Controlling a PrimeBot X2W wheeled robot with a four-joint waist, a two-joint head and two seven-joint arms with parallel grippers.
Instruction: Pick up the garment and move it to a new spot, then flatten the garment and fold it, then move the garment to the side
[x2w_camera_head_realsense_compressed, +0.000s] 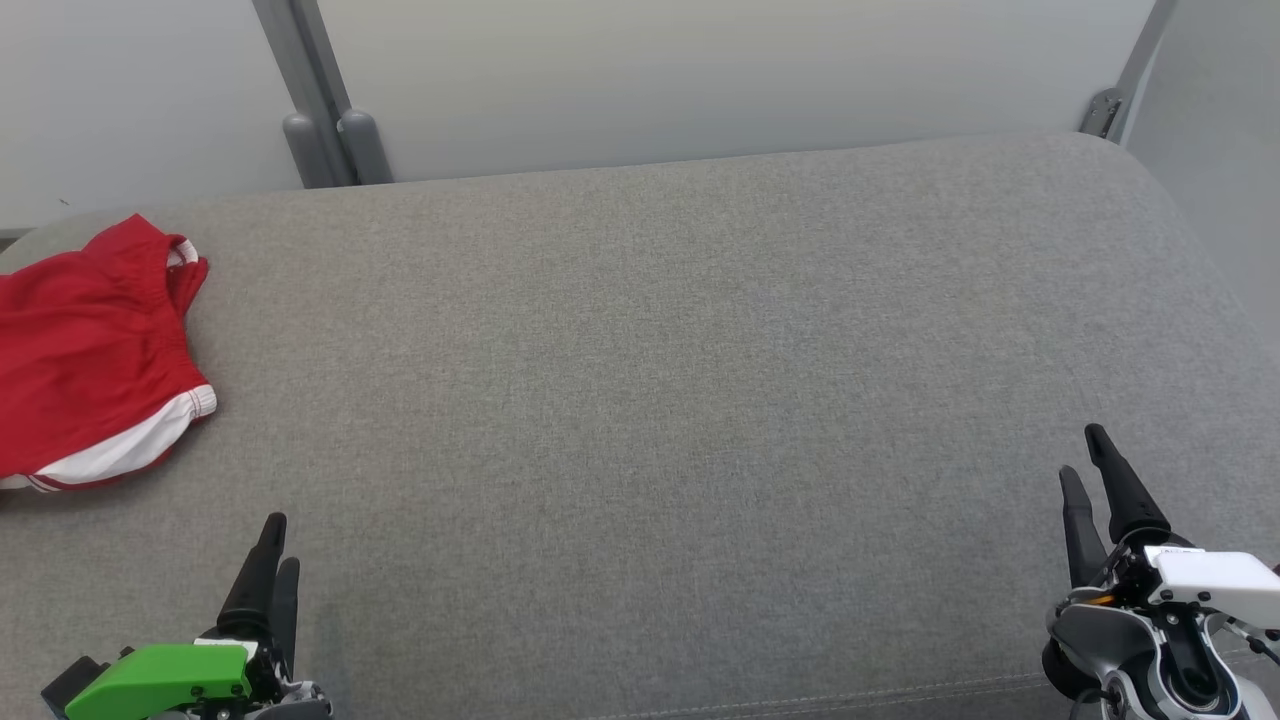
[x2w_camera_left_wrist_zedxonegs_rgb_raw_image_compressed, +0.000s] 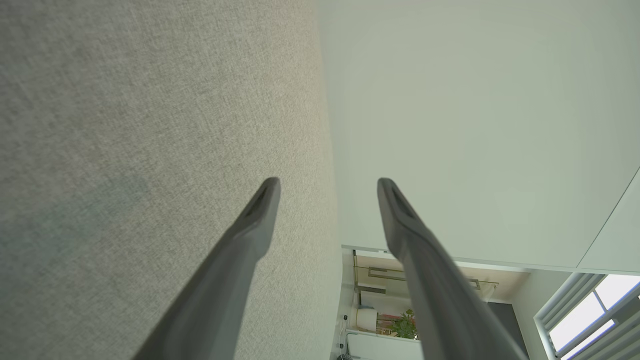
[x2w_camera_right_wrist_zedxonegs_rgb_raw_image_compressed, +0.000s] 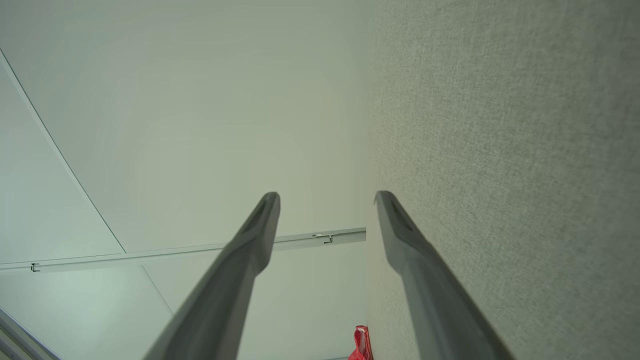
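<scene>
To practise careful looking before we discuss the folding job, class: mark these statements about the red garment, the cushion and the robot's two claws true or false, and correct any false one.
1. The red garment lies at the left side of the grey cushion. True.
2. The left claw is holding the garment. False: it is open and empty, apart from the garment.
3. The right claw is shut. False: its two fingers stand apart, with nothing between them.
4. The garment has white trim along one edge. True.
</scene>
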